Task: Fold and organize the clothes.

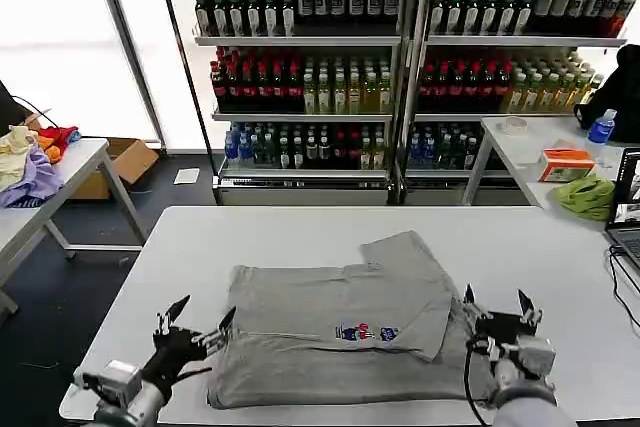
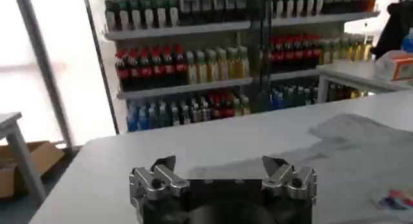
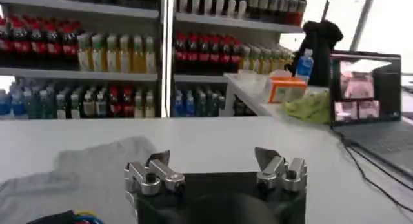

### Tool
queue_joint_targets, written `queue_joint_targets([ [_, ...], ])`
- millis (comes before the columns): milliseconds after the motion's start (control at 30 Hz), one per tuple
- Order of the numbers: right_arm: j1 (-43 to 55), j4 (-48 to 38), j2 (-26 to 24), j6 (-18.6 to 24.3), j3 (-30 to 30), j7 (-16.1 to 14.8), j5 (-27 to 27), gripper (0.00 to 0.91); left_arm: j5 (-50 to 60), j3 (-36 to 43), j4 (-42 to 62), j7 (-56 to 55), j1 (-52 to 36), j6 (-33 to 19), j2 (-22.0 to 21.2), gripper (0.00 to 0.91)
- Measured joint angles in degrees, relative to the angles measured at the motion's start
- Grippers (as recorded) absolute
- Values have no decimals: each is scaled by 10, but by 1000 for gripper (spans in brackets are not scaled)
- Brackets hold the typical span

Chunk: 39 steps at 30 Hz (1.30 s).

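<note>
While both arms sit low at the near edge of the table, read these lines before you move.

Shirt: you have a light grey shirt [image 1: 340, 332] lying flat in the middle of the white table [image 1: 300, 237], partly folded, with a small coloured print [image 1: 365, 332] facing up near its middle and one sleeve panel turned over on the side toward the shelves.

Left gripper: your left gripper [image 1: 203, 322] hangs just off the shirt's left edge, fingers spread apart and holding nothing; the left wrist view shows both fingertips [image 2: 166, 165] clear of the cloth.

Right gripper: your right gripper [image 1: 497, 304] stands at the shirt's right edge, fingers also apart and empty, over or just beside the cloth; it is raised clear and does not touch it.

Handling: judge the shirt as light, soft and limp cotton. It will sag and drag, not hold a shape, and a single pinch may lift only the top layer.

Where to hold: take it at the two near corners or along the side hems, one gripper each side, pinching through all layers.

Risk: uneven lift could pull the folded panel open or skew the fold.

Surroundings: shelves of bottles [image 1: 300, 57] stand well behind; a laptop [image 1: 628, 207] and its cable sit at the table's right edge, apart from the shirt.
</note>
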Motion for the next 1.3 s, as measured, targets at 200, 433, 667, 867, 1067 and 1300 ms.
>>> queue_joint_targets([
  [200,107,-97,-32,1,-20,-87,-7,907,-16,20,86,21,-104,-2,27,907],
  [433,213,-203,-47,-4,-53,-160,-21,907,-31,53,184,26,-208,5,32,907],
  [667,293,-302,-40,-2,-97,-193,-25,907,-42,87,261,30,-280,19,29,907],
  [867,341,-362,-28,-3,-126,-209,-28,907,-54,104,293,31,-313,36,30,907],
  [1067,375,-407,-16,-6,-142,-208,-26,907,-62,119,302,33,-323,50,29,907],
  [1300,388,-438,-2,-5,-154,-209,-29,907,-62,135,304,40,-320,61,22,907],
])
